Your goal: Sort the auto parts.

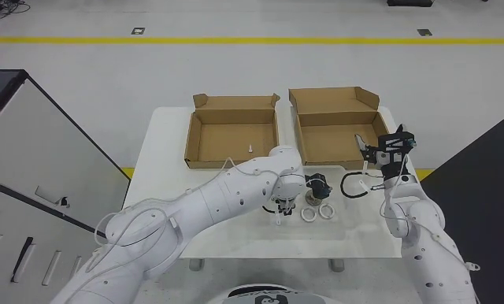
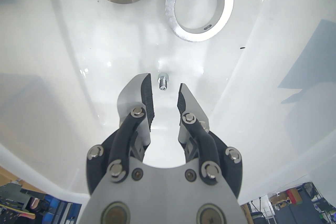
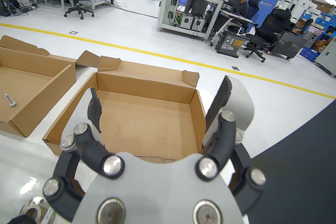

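Currently left gripper [image 2: 164, 89] low over the table [image 2: 78, 51], jaws open astride a small bolt [image 2: 162, 80] left of the ring [image 2: 199, 3]. Centre on the shank and close gently, lest it skid. Right gripper [image 3: 160, 101]: jaws open, by the right box [image 3: 143, 88].

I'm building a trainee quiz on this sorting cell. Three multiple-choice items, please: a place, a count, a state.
1. Where does the long bolt lie? A in the left cardboard box; B in the right box; C on the table.
2. How many cardboard boxes stand on the table? A one; B two; C three.
3. The left end effector is: A shut on a ring; B shut on the bolt; C open.
Answers: A, it rests on that box's floor; B, a left and a right box show; C, its fingers stand apart around a small screw.
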